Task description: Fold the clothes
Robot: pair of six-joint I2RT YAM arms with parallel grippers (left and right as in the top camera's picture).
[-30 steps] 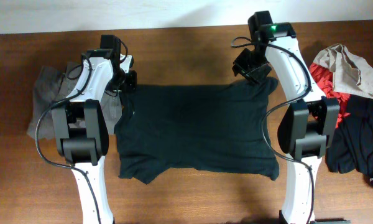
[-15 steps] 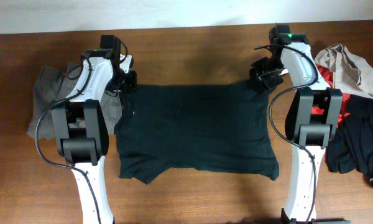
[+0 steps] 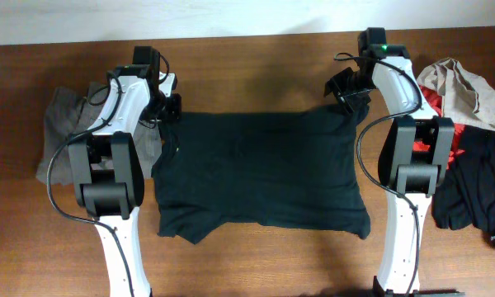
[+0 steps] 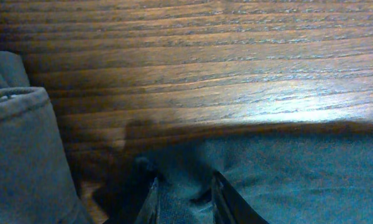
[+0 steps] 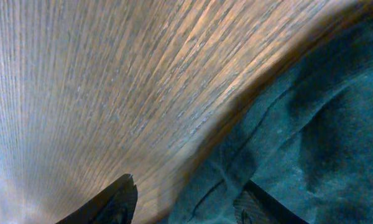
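Shirt position: the black T-shirt (image 3: 260, 169) lies flat on the table (image 3: 256, 66), long axis left to right, its far edge at both arms. The left gripper (image 3: 168, 110) sits at the far-left corner, jaws narrow, slightly open over the cloth. The right gripper (image 3: 351, 89) sits at the far-right corner, jaws wide, straddling the edge without grip. We judge the right side needs a fresh pinch before folding.

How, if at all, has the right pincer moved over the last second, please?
Yes: the right pincer has shifted outward, toward the beige garment.
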